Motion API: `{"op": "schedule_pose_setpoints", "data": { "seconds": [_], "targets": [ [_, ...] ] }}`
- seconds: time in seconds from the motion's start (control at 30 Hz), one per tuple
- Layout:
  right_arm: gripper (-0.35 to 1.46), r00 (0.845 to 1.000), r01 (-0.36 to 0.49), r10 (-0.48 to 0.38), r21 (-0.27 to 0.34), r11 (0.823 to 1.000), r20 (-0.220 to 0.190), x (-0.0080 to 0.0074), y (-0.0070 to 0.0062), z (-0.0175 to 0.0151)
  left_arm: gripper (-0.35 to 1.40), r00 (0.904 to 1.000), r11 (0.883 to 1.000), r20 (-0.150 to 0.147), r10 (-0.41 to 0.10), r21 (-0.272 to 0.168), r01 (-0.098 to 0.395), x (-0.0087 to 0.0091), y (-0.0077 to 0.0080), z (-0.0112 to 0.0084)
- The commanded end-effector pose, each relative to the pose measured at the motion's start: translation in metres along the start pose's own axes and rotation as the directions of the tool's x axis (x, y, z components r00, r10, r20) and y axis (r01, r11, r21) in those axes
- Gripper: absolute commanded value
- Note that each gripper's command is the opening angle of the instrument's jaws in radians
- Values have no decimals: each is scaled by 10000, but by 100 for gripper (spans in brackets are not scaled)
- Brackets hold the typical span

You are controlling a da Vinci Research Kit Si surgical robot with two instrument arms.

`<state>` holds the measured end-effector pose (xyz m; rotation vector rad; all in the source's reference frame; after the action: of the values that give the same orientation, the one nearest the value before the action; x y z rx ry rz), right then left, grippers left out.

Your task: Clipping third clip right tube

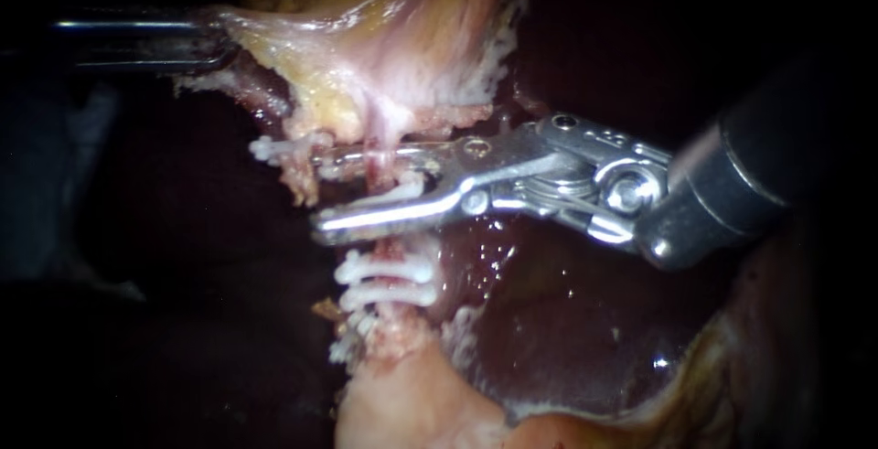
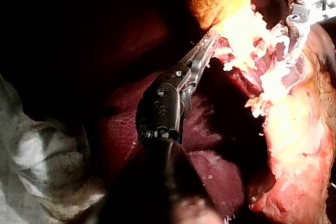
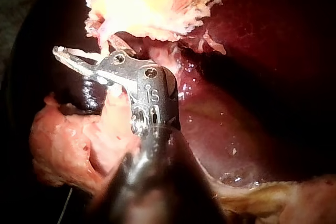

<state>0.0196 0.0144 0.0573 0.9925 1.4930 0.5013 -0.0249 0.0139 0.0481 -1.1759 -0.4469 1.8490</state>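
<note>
A thin pink tube (image 1: 377, 175) runs down from the yellowish gallbladder tissue (image 1: 393, 37). My right instrument (image 1: 320, 191) comes in from the right. Its jaws stand open, one on each side of the tube, and carry a white clip (image 1: 407, 189). Lower on the same tube sit two white clips (image 1: 384, 268), one just under the other. My left instrument (image 2: 209, 48) is shut on the gallbladder tissue and holds it taut; in the endoscope view only its shaft (image 1: 137, 42) shows. In the right wrist view my right instrument (image 3: 68, 59) reaches under the pale tissue.
Dark red liver (image 1: 567, 321) lies behind and below the right instrument. A pale pink lump of tissue (image 1: 412, 403) sits under the clipped tube. Frayed whitish tissue (image 1: 293, 170) hangs beside the upper jaw. A grey cloth (image 2: 42, 171) lies beside the left instrument's shaft.
</note>
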Motion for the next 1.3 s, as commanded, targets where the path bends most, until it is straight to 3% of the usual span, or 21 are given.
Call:
{"op": "schedule_pose_setpoints", "data": {
  "seconds": [0.03, 0.53, 0.8, 0.93, 1.07, 1.2, 1.3],
  "targets": [
    [42, 10000, 11, -11, 58, 10000, 44, 0, -2, 1, -35, 10000, 10000, 0, -1, -1, 1, 0, 0, 0],
    [19, 9992, -403, 402, -119, 9991, -66, 11, -4, -2, -35, 10000, 10000, 0, -1, -2, 1, 0, 0, 0],
    [-10, 9989, -462, 460, -200, 9987, -100, 11, 3, -7, -35, 10000, 10000, 1, -1, -4, 1, 0, 0, 0],
    [-35, 9938, -1110, 1108, -184, 9937, -120, 11, 4, -11, -35, 10000, 10000, 0, -1, -3, 1, 0, 0, 0],
    [-35, 9901, -1397, 1394, -217, 9900, -180, 10, 4, -13, -35, 10000, 10000, 0, -1, -3, 1, 0, 0, 0],
    [-35, 9896, -1391, 1406, -456, 9892, 308, 6, 4, -12, -35, 10000, 10000, 0, -1, -2, 1, 0, 0, 0],
    [-35, 9895, -1377, 1395, -484, 9893, 368, 4, 5, -13, -35, 10000, 10000, 0, -1, -2, 1, 0, 0, 0]
  ]
}}
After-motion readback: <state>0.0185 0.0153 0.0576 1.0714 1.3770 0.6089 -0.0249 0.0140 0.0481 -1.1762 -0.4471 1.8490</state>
